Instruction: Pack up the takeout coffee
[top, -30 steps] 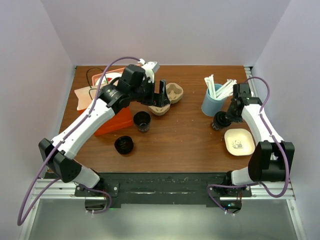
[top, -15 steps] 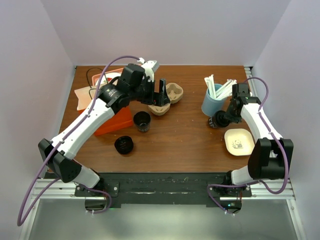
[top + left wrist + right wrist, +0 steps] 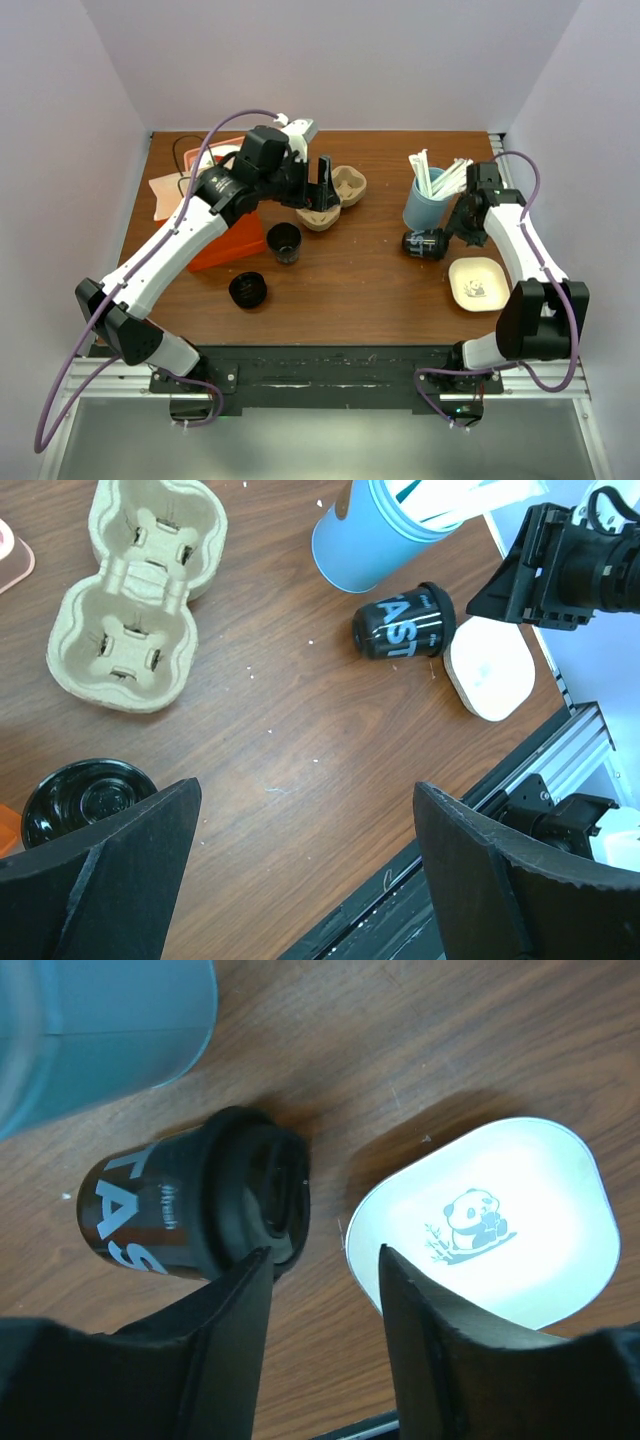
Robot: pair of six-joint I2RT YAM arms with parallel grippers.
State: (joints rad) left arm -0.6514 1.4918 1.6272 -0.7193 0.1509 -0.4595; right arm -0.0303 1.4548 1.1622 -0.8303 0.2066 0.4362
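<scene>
The takeout coffee (image 3: 195,1210) is down on its side on the table (image 3: 360,280), black sip lid still on, white lettering along the barrel. It lies just ahead of the right gripper (image 3: 325,1260), lid end turned toward the gap between the fingers and base pointing away to the side. The lid's rim sits right at the tip of one finger (image 3: 215,1340); touching or just short of it, I can't tell from here. That gripper is spread, nothing between its fingers but bare wood. Beyond the other finger lies the white panda dish (image 3: 490,1230), close beside the lid but apart from it. Farther ahead of the gripper, past the fallen cup, stands the blue cup (image 3: 90,1030), near the coffee's side.

Across the table, the left gripper (image 3: 305,800) hangs with its fingers wide apart, gripping nothing. The pulp cup carrier (image 3: 130,610) lies ahead of it to one side, both wells unfilled.
</scene>
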